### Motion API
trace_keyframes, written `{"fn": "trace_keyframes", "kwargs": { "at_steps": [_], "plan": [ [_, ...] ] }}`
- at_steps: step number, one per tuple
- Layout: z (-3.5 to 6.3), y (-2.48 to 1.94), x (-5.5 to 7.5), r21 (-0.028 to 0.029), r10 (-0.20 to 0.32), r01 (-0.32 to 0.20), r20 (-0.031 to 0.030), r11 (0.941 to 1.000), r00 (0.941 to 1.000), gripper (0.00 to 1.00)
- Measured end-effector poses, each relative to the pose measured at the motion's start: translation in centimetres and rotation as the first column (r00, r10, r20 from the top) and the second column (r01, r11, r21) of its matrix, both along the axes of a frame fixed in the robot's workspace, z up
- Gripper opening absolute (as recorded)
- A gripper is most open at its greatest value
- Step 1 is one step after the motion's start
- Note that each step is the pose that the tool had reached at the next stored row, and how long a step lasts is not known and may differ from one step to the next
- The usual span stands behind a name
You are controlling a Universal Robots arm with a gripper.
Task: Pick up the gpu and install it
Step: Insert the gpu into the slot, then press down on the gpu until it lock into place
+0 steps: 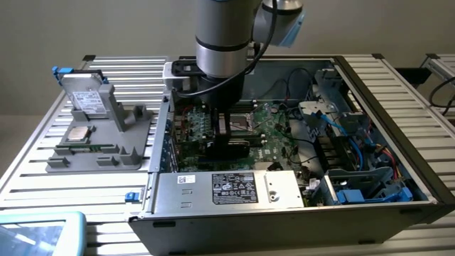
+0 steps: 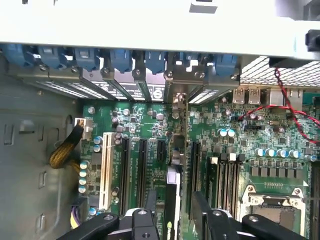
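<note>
The gpu (image 2: 173, 192) stands upright and edge-on in a slot of the green motherboard (image 2: 150, 125), its silvery metal end (image 2: 178, 97) against the case's rear brackets. My gripper (image 2: 175, 212) straddles the card from above. A black finger (image 2: 150, 200) shows on one side and another on the other side, each with a small gap to the card, so the jaws are open and hold nothing. In the exterior view the gripper (image 1: 226, 125) reaches down into the open computer case (image 1: 398, 106), just above the dark card (image 1: 227, 146).
A grey holder (image 1: 99, 154) at the exterior view's left carries a silver hard drive (image 1: 89, 98), a processor (image 1: 76, 133) and a memory stick (image 1: 89, 148). Inside the case lie the power supply box (image 1: 227, 186), blue cables (image 1: 370, 154) and a yellow cable bundle (image 2: 62, 152).
</note>
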State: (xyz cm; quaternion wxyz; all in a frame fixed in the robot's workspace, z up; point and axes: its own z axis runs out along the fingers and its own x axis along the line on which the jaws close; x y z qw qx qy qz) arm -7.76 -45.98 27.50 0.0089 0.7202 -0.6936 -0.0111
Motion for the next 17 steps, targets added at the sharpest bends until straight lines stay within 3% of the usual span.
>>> {"fn": "trace_keyframes", "kwargs": {
  "at_steps": [6, 17],
  "plan": [
    [2.57, -0.01, 0.0, -0.0020, -0.001, 0.001, -0.0001, 1.0000, 1.0000, 0.42],
    [2.62, 0.00, 0.0, -0.0020, -0.001, 0.001, -0.0004, 1.0000, 1.0000, 0.42]
  ]
}}
